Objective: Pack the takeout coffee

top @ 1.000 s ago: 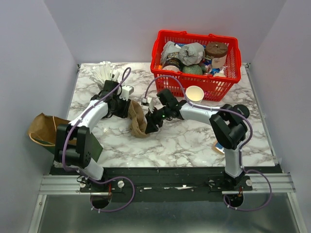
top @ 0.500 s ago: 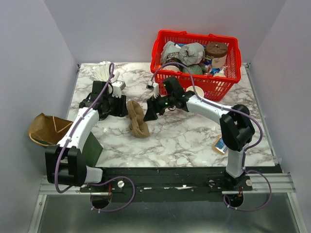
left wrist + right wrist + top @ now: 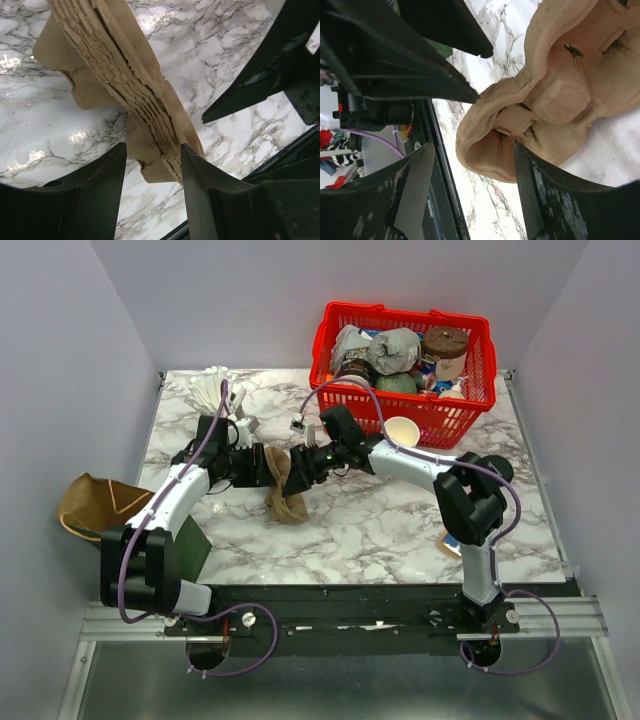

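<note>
Separation of one tray seems the step: trays (image 3: 283, 488) stand on edge front-left of the basket (image 3: 400, 412). The left gripper (image 3: 152, 150) straddles their rim, clamped or not I cannot tell; the right gripper (image 3: 472, 145) gapes around one lobe and must next pinch only the outer tray.

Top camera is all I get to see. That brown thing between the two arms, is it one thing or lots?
Observer: Lots. The left wrist view shows the cup carriers as a stack of thin pulp layers.
Operator: Is the left tool holding it?
Observer: The left tool has a finger either side of the stack's edge. I cannot tell how tightly.
Operator: And the other one?
Observer: The right wrist view shows the right tool open around a moulded pocket rim, with a gap beside one finger.
</note>
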You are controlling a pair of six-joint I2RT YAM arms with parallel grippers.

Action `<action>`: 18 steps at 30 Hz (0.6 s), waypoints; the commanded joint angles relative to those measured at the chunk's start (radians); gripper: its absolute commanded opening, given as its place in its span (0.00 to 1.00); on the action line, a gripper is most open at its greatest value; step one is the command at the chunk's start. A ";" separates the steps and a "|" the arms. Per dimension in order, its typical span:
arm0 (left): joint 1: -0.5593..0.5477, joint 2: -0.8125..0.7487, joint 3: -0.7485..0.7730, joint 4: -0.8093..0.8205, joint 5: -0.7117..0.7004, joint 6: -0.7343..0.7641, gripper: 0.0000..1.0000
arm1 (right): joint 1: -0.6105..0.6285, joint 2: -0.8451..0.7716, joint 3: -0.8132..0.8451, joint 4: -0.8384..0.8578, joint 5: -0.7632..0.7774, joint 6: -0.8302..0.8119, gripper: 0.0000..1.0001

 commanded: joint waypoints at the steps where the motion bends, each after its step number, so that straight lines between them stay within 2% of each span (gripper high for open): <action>1: 0.003 0.005 -0.022 0.045 0.065 -0.056 0.55 | 0.021 0.040 0.041 0.015 -0.011 0.043 0.72; 14: 0.012 -0.006 -0.040 0.052 0.077 -0.063 0.54 | 0.031 0.088 0.064 0.041 0.010 0.074 0.65; 18: 0.026 -0.009 -0.034 0.037 0.075 -0.059 0.54 | 0.031 0.097 0.066 0.050 0.003 0.076 0.54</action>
